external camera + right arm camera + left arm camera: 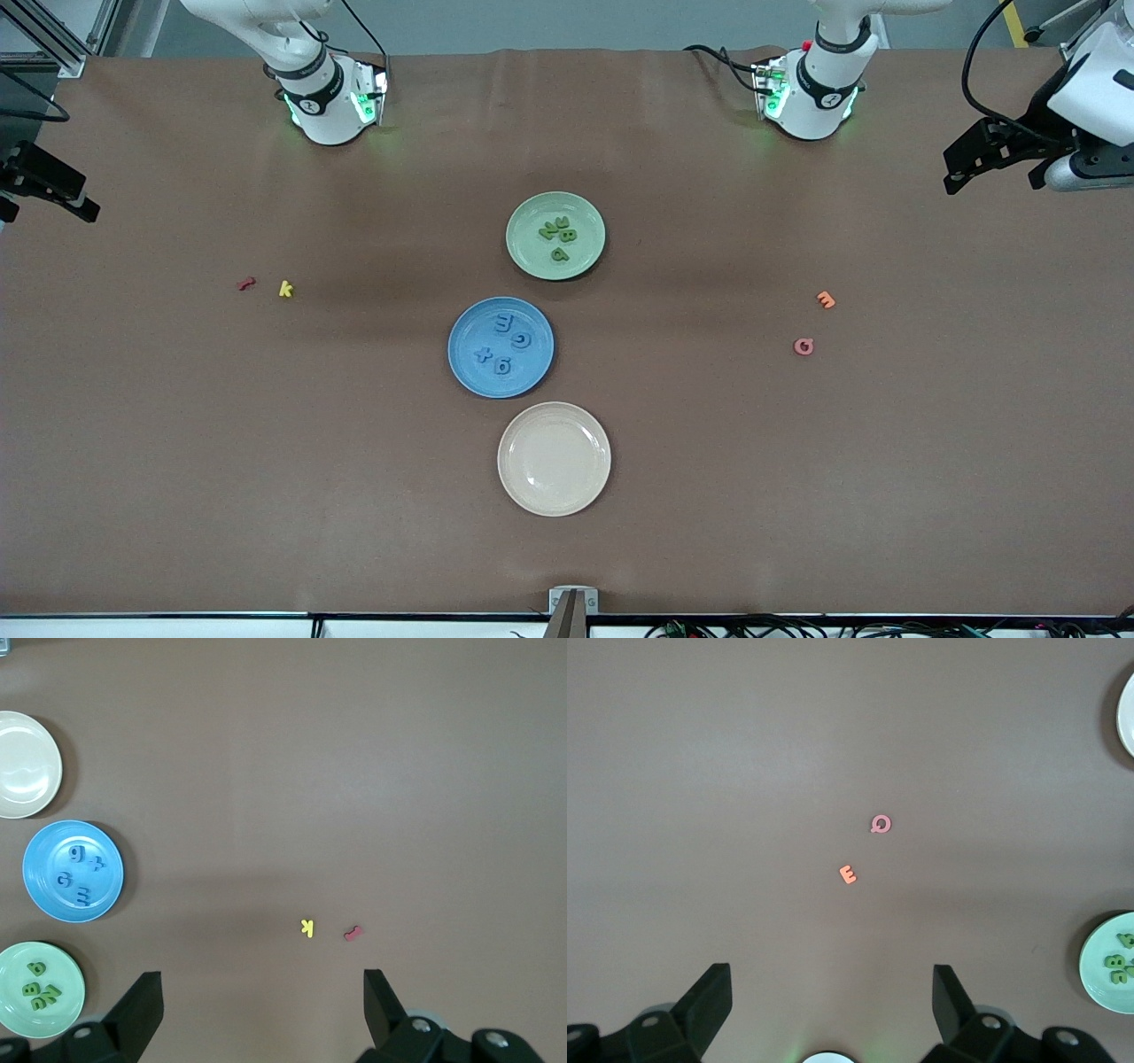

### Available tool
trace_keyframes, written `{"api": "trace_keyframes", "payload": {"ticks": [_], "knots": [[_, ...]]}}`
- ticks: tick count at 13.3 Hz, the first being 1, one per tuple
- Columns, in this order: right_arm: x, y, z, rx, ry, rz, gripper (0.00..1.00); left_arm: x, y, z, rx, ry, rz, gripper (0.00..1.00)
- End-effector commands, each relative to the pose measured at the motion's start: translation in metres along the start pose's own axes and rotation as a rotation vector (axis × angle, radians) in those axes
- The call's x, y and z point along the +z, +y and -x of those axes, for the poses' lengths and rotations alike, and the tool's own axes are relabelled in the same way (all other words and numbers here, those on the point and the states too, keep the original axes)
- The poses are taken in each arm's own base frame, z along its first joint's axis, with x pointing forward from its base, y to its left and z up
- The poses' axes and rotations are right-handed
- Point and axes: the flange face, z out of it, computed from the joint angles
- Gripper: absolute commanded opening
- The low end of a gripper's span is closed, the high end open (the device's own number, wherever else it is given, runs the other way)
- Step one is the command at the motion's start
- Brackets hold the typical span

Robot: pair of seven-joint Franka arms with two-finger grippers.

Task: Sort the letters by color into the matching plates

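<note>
Green letters (558, 236) lie in green plate (585, 213); blue letters (502, 346) in blue plate (469, 377). Left gripper (992, 173) and right gripper (44, 190) wait at table ends, jaws wide, empty.

The table (177, 461) is covered in plain matte brown, and three plates sit on it: a pale green plate (585, 262) holding four darker green letters (559, 235), a medium blue plate (469, 372) holding four blue letters (501, 346) that almost blend into it, and a bare cream-beige plate (554, 458). Loose on the brown are a dark red letter (246, 283), a yellow letter (285, 288), an orange letter (825, 299) and a pinkish-red letter (803, 346). The arms are white with black bands and glowing green lights at their bases, and the fingers (709, 1001) are black.
</note>
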Motion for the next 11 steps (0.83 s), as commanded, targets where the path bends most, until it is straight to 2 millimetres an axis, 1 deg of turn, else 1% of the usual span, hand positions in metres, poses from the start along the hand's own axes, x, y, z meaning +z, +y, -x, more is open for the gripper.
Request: {"api": "trace_keyframes", "payload": {"ticks": [1,4,5,8,11], "knots": [[-0.0036,-0.0046,-0.0057,-0.021,-0.001,0.029,1.0,-0.0059,-0.0015,0.004,-0.001,0.014,-0.001,1.0],[-0.0038,-0.0003,-0.0056,-0.015,-0.001,0.03,1.0,-0.0056,-0.0046,0.0032,0.008,0.011,0.007,1.0],[-0.0038,0.0006,-0.0056,-0.014,-0.001,0.03,1.0,-0.0096,-0.0048,0.0029,0.011,0.018,0.008,1.0],[-0.004,-0.0019,-0.0059,-0.017,0.002,0.03,1.0,-0.0099,-0.0045,0.003,0.015,0.015,0.011,1.0],[-0.004,-0.0018,-0.0059,-0.017,0.002,0.032,1.0,-0.0092,0.0034,0.0053,0.03,0.005,0.01,1.0]]}}
